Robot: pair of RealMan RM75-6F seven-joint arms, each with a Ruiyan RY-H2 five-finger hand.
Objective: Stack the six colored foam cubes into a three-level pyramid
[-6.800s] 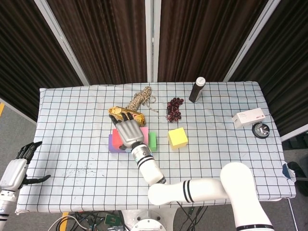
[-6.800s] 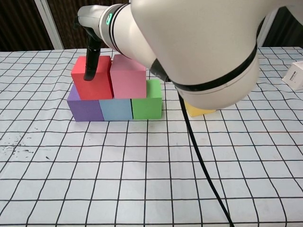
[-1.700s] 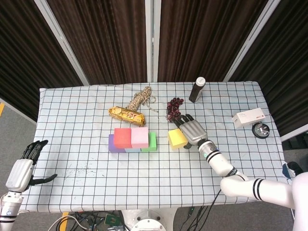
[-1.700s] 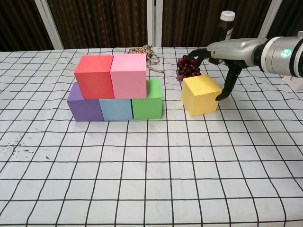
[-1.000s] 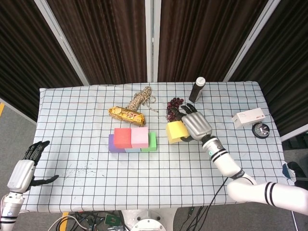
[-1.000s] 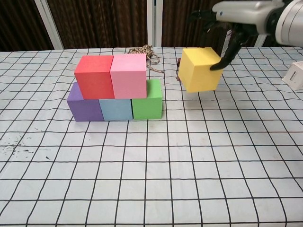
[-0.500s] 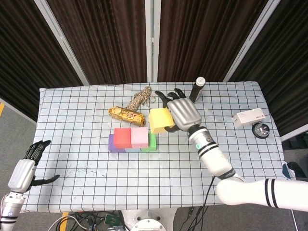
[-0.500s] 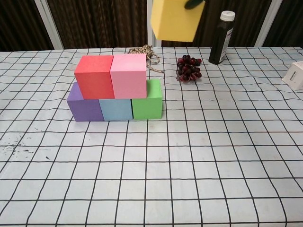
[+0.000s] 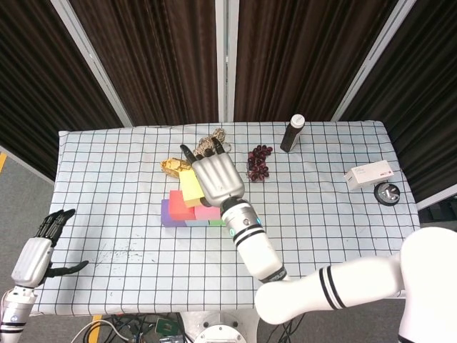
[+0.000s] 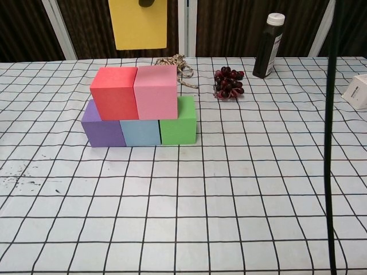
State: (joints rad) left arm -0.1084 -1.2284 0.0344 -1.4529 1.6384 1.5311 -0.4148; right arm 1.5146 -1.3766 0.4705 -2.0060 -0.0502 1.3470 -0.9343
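My right hand holds the yellow cube in the air, above the red cube and the pink cube. In the chest view a gap shows between the yellow cube and those two. Red and pink sit side by side on a bottom row of purple, light blue and green cubes. In the head view the hand covers part of the stack, and the yellow cube shows at its left. My left hand hangs open off the table's left front corner.
A gold-wrapped packet and a coil of twine lie behind the stack. A grape bunch and a dark bottle stand at the back right. A white box and a small round black object sit near the right edge.
My right hand has carried the yellow cube leftward, from right of the stack to above the red and pink cubes. The left hand has moved a little to the right.
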